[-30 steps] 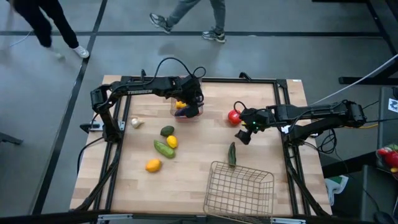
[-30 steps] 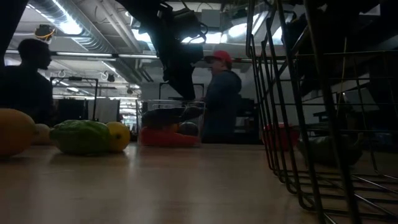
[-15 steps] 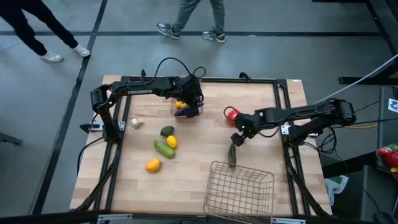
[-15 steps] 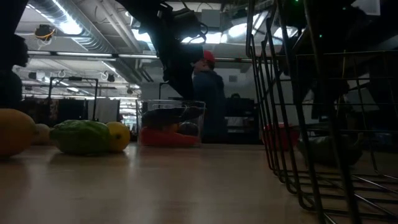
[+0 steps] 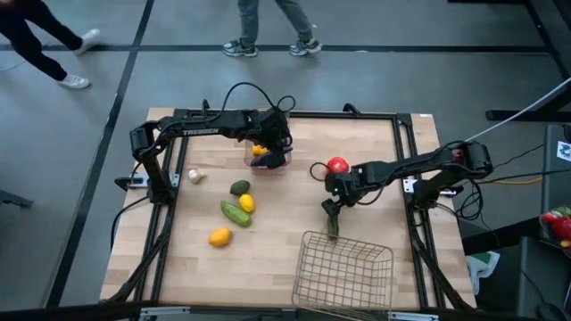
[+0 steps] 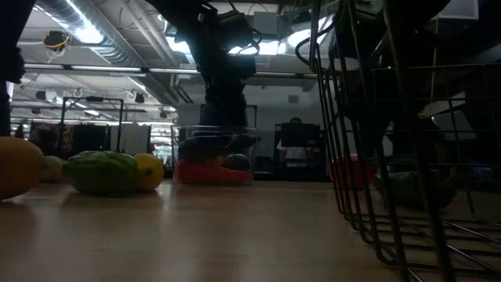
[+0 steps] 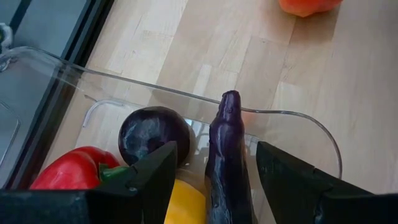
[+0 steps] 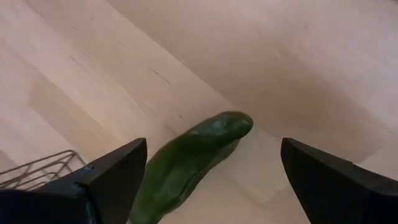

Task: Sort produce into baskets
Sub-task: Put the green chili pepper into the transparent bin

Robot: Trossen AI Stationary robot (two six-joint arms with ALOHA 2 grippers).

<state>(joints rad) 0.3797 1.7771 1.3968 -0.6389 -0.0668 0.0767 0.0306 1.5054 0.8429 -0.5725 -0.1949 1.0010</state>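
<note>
1. Look at the upper middle of the high view: your left gripper hangs over the clear bin at the table's far edge.
2. In the left wrist view, a long purple eggplant stands between its fingers, its tip rising above the bin's rim. Whether the fingers actually pinch it or just flank it, you cannot tell.
3. Inside the bin you see a round dark purple fruit, a red pepper and something yellow.
4. Right of centre in the high view, your right gripper sits low over the dark green cucumber, jaws spread wide and empty.
5. The right wrist view shows that cucumber lying on the wood between the two fingers, untouched.
6. The wire basket stands at the lower right, just below the cucumber.
7. A red tomato lies just above the right arm.
8. Left of centre lie a white garlic, a dark green piece, a lemon, a light green vegetable and an orange fruit.
</note>
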